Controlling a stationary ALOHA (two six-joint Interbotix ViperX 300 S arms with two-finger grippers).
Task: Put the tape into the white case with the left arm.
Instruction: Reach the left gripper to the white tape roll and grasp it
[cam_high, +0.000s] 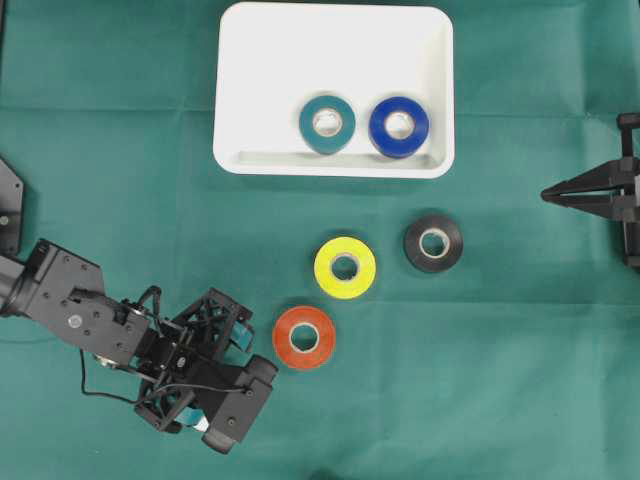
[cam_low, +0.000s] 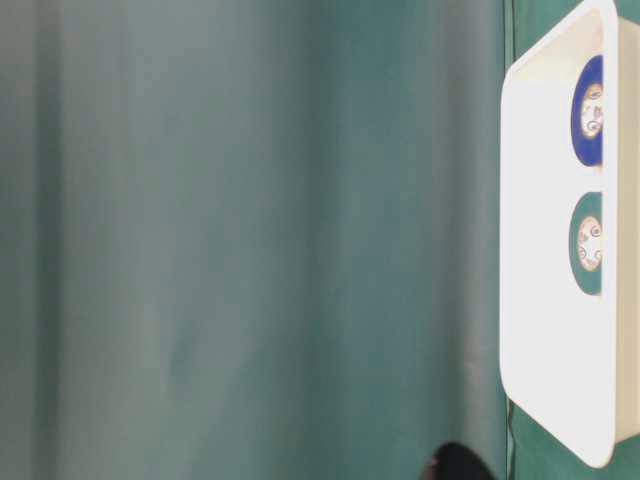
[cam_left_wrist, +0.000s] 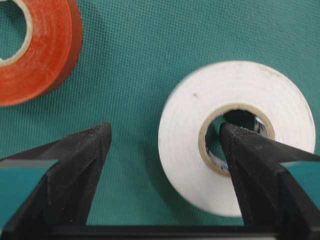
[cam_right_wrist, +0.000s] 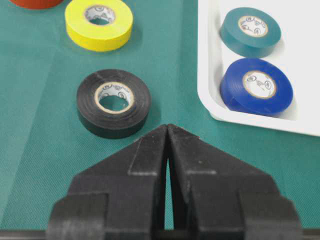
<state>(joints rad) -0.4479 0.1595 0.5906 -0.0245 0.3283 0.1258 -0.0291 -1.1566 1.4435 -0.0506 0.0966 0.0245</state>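
Overhead, I see the white case (cam_high: 335, 40) at the top centre of the frame on the green table (cam_high: 520, 380), with a teal roll (cam_high: 327, 123) and a blue roll (cam_high: 399, 126) lying flat side by side along its lower wall. Below the case, on the cloth, a black roll (cam_high: 433, 243) sits right of centre, a yellow roll (cam_high: 345, 267) near the middle, and an orange roll (cam_high: 304, 337) just below and left of the yellow one. My left arm (cam_high: 70, 300) comes in from the lower left; its gripper (cam_high: 215, 400) is bent down just left of the orange roll, and I cannot see its fingers here. The right gripper (cam_high: 548, 194) pokes in at the right edge, well apart from everything.

At table level the view is turned sideways: mostly green cloth, with the case (cam_low: 545, 250) along the right edge and the blue (cam_low: 588, 110) and teal (cam_low: 586, 243) rolls inside it.

From the left wrist, my fingers (cam_left_wrist: 80, 165) stand wide apart, holding nothing. A white roll (cam_left_wrist: 190, 130) lies flat on the cloth; the right finger's tip sits over its core hole, the left finger over bare cloth outside the roll. The orange roll (cam_left_wrist: 40, 45) fills the upper left corner.

From the right wrist, the fingers (cam_right_wrist: 150, 160) are pressed together with nothing between them. Beyond them lie the black roll (cam_right_wrist: 114, 103), the yellow roll (cam_right_wrist: 99, 23), and the case (cam_right_wrist: 210, 70) at upper right with both rolls inside.
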